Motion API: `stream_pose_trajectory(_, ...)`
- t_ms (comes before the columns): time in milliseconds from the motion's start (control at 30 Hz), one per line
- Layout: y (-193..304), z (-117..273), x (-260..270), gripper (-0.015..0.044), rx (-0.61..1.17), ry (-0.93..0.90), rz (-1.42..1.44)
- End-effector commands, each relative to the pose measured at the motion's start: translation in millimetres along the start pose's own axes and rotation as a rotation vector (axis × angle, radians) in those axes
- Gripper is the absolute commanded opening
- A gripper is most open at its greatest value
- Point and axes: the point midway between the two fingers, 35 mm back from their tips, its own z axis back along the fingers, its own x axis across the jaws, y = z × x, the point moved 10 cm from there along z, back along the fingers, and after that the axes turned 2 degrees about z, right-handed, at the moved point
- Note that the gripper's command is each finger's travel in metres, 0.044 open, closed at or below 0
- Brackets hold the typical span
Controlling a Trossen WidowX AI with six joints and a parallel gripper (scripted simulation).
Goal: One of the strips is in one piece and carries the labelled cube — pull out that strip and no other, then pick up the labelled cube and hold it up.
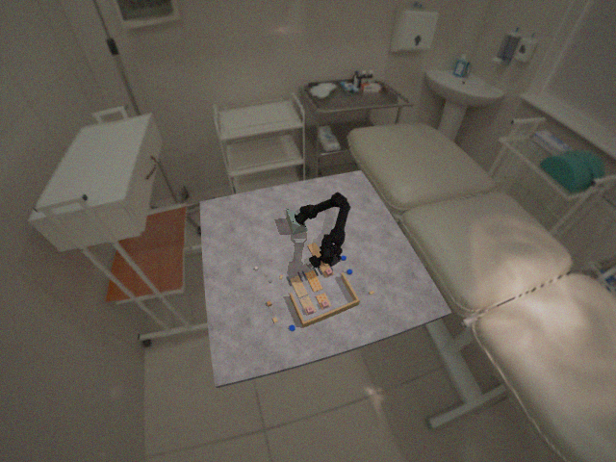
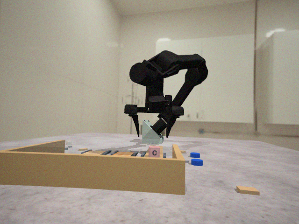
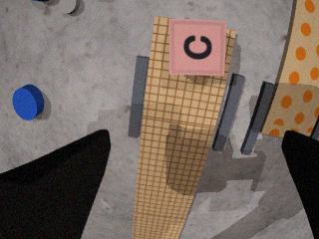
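Top: black arm reaches over the table [image 1: 239, 322], gripper [image 1: 318, 266] above the strip with the pink cube, near the open side of the wooden frame [image 1: 330, 315] [image 2: 96, 172]. Two more strips with pink cubes lie toward the frame's far wall.

Exterior: gripper [image 2: 152, 136] points down, fingers spread, nothing between. Pink cube marked C [image 2: 154, 151] [image 3: 197, 48] shows behind the frame wall. Two blue discs off to the side.

Wrist: fingers wide apart, nothing gripped, on either side of the grid-patterned strip [image 3: 176, 107]. C cube sits on its upper end. Dark rails [image 3: 139, 97] flank the strip; orange-dotted strip [image 3: 300, 60] at right edge.
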Motion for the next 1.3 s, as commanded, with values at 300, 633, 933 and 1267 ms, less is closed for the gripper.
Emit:
stream_pose_trajectory(300, -40.0, 5.4, -1.2, 0.0440, -0.005, -0.003, -0.001)
stream_pose_trajectory(633, -40.8, -8.1, -1.6, 0.0250, -0.005, -0.003, -0.001)
stream_pose_trajectory(933, -41.1, -22.9, -1.5, 0.0250, -0.005, -0.003, -0.001)
stream_pose_trajectory(1267, -40.7, -39.1, -1.0, 0.0250, -0.006, -0.004, -0.001)
